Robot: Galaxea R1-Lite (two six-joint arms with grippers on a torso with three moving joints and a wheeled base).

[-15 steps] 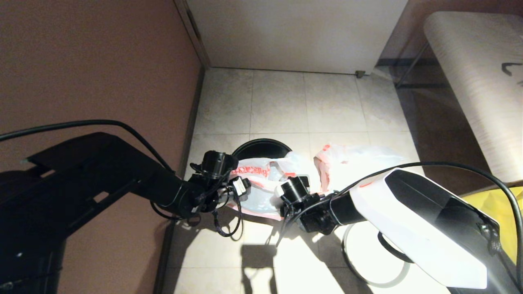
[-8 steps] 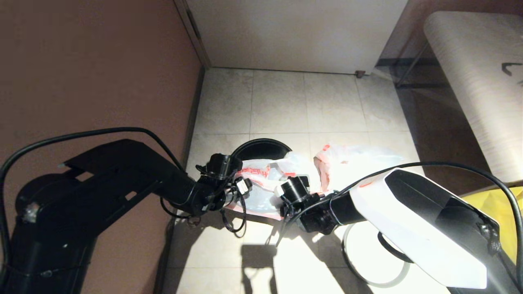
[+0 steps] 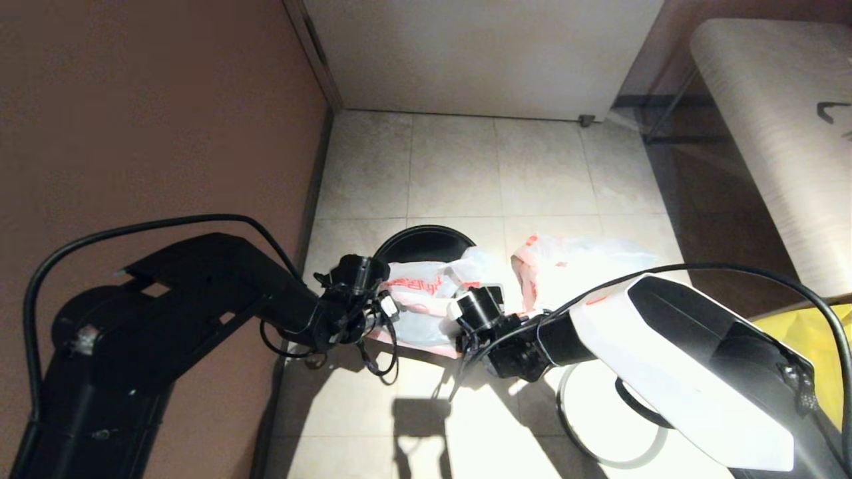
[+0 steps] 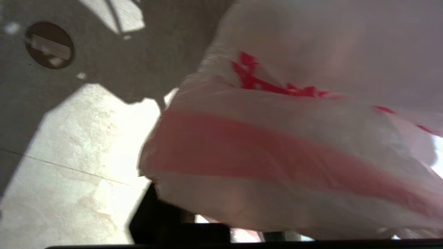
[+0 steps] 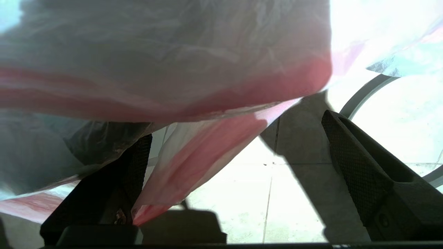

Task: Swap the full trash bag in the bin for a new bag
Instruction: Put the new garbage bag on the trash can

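Note:
The black bin (image 3: 419, 245) stands on the tiled floor near the left wall. The new bag (image 3: 426, 303), white with red print, is draped over the bin's near side and fills most of the left wrist view (image 4: 294, 145). My left gripper (image 3: 389, 307) is at the bag's left edge, closing. At the bag's right edge my right gripper (image 3: 489, 297) is open; its fingers (image 5: 360, 162) stand wide apart, with a red-striped flap (image 5: 193, 155) hanging beside one of them. The full trash bag (image 3: 579, 263) lies right of the bin.
A thin grey hoop (image 3: 562, 412) lies on the floor under my right arm, and it also shows in the right wrist view as the hoop (image 5: 363, 92). The big yellow bag (image 3: 815, 339) sits at the far right. A brown wall runs close along the left; a pale bench (image 3: 772, 133) stands at the back right.
My left arm has swung inward and its gripper has shifted slightly at the bag's left edge, ruffling the plastic. The right arm has not moved.

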